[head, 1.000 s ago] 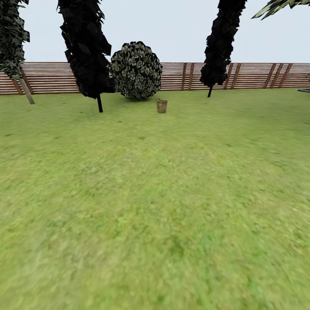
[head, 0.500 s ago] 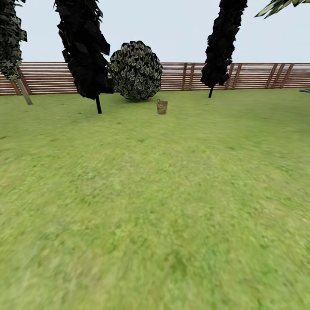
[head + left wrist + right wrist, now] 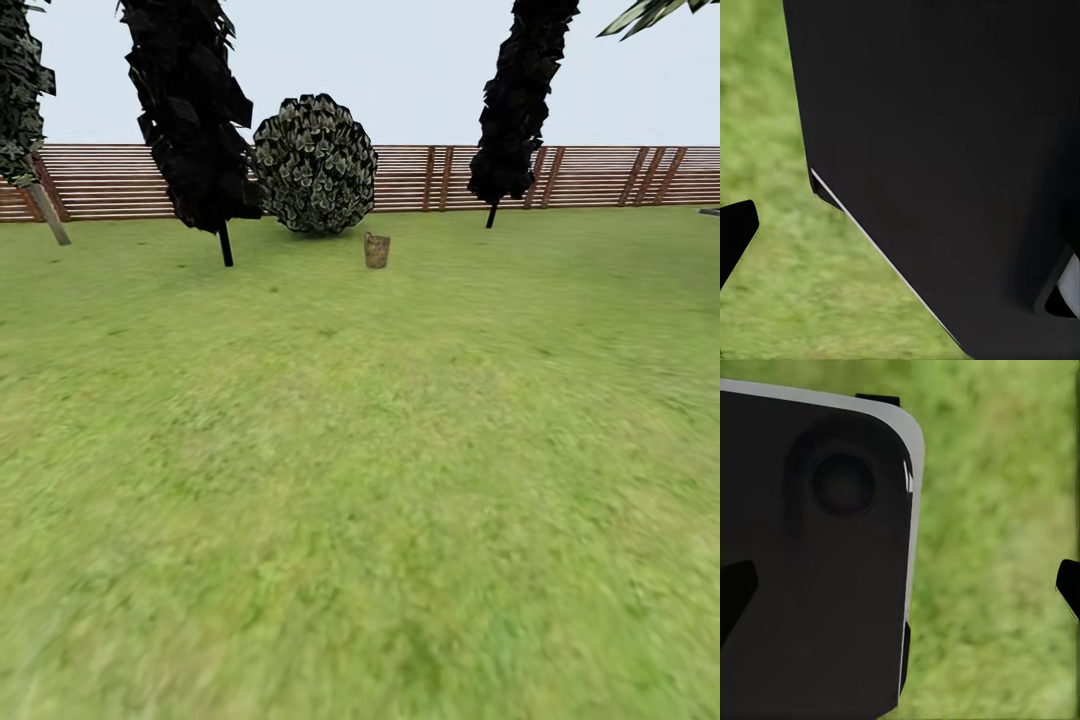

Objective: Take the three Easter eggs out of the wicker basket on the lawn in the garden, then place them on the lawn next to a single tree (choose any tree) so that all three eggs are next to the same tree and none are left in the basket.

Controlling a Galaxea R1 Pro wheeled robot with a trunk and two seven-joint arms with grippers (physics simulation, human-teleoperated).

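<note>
Basically nothing done yet: the robot is in transit over the lawn, and all 3 eggs are left to pick and place. Small brown basket-like thing sits far ahead on the grass, near the round bush and short of the slatted fence; too small to tell if eggs are inside. 2 dark ragged trees flank it, a grey-trunked tree at far left. Both wrist cameras face dark robot body panels over blurred grass, so I cannot tell either gripper's state. No readable brands, labels or writing anywhere
</note>
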